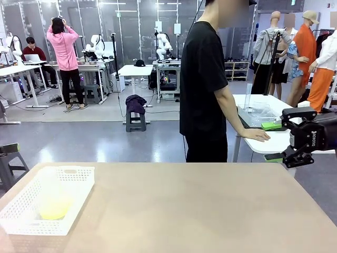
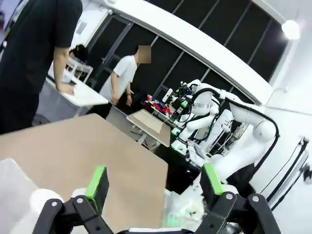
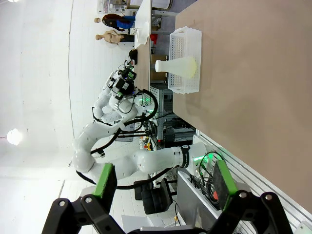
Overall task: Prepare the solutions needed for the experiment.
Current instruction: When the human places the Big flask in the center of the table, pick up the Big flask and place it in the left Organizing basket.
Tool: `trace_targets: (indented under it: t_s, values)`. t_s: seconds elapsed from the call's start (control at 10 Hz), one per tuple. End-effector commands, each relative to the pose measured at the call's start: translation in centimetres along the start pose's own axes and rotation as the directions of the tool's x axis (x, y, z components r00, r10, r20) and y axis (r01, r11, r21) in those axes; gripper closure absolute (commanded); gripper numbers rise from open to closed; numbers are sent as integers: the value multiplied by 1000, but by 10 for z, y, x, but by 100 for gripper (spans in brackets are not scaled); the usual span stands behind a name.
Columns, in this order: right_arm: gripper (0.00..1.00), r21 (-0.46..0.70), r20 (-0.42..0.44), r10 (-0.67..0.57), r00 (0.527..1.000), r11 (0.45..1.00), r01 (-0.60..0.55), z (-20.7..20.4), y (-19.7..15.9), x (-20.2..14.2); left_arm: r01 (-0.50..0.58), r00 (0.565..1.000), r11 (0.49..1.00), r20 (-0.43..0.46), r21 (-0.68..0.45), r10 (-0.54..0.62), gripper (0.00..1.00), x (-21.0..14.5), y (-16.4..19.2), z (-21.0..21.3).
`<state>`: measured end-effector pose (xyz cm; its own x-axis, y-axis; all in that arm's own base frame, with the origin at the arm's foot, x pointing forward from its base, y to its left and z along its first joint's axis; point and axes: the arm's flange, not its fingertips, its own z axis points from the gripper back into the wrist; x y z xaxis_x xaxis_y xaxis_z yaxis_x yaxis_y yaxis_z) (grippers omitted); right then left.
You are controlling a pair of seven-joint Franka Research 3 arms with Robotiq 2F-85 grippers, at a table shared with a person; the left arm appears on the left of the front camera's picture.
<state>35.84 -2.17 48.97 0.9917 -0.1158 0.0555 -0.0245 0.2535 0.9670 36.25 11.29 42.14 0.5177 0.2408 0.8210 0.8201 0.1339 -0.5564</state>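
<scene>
The solutions (image 1: 54,208) show as a little pale yellow liquid in the bottom of a frosted conical flask (image 3: 170,65), which stands upright in a white basket (image 1: 68,169) at the table's near left. In the right wrist view the yellow solutions (image 3: 190,66) sit inside the same basket (image 3: 183,34). My right gripper (image 1: 278,142) hangs open past the table's right edge with nothing between its green pads, as the right wrist view's gripper (image 3: 163,180) also shows. My left gripper (image 2: 155,183) is open and empty, looking across the table.
A person in a black shirt (image 1: 202,79) stands at the far side with one hand (image 1: 258,136) on a white side table (image 1: 274,142) carrying clear vessels. The tan table (image 1: 184,211) stretches bare to the right of the basket. My left arm (image 3: 97,141) rises beside the basket.
</scene>
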Motion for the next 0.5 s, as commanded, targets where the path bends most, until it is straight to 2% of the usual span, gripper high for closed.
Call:
trace_targets:
  t_s: [0.0,0.1,0.2,0.3,0.4]
  values:
    - [0,8,3,3,1000,1000,-3,0,0,0,-243,968,970,-59,24,244,4,20,-22,-29]
    - [0,8,3,3,1000,1000,-3,0,0,0,-377,924,926,-59,32,379,4,27,-24,-36]
    - [0,8,3,3,1000,1000,-3,0,0,0,-442,894,896,-67,35,443,4,33,-24,-42]
    - [0,8,3,3,1000,1000,-3,0,0,0,-474,874,880,-114,10,472,4,36,-27,-46]
    - [0,8,3,3,1000,1000,-3,0,0,0,-497,863,868,-110,-8,493,4,38,-23,-48]
